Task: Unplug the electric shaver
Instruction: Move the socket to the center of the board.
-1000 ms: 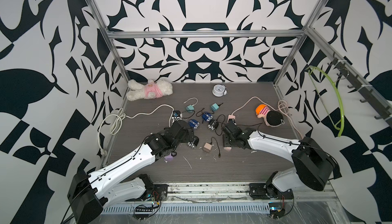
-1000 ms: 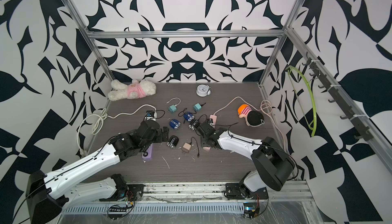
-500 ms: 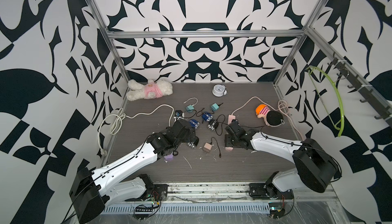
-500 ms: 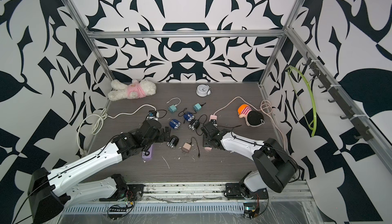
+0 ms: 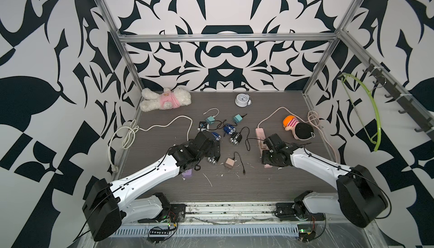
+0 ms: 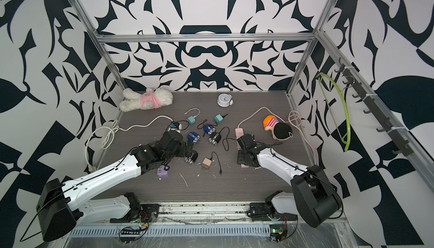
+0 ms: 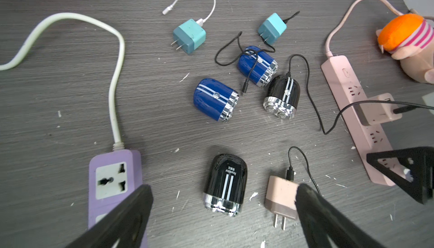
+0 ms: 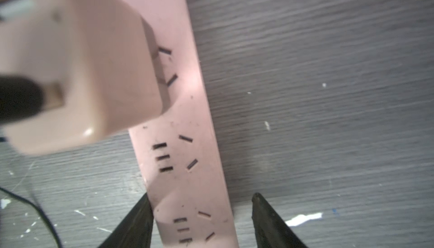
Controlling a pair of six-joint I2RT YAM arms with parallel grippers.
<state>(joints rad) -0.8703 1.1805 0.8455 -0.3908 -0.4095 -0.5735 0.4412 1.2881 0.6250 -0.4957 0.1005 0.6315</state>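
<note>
Here, the right gripper [image 8: 201, 196], jaws apart, straddles the pink power strip [image 8: 183, 117] toward the right edge of the table [image 5: 258, 183]. Its plugged-in charger [image 7: 380, 108] feeds the black shaver [image 7: 281, 96] mid-table. The left gripper [image 7: 223, 188] gapes wide.

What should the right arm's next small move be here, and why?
Probably close the right gripper on the pink power strip to steady it. Its jaws straddle the strip with a gap on one side, the beige adapter sits plugged into it nearby, and the open left gripper hangs away from it.
</note>
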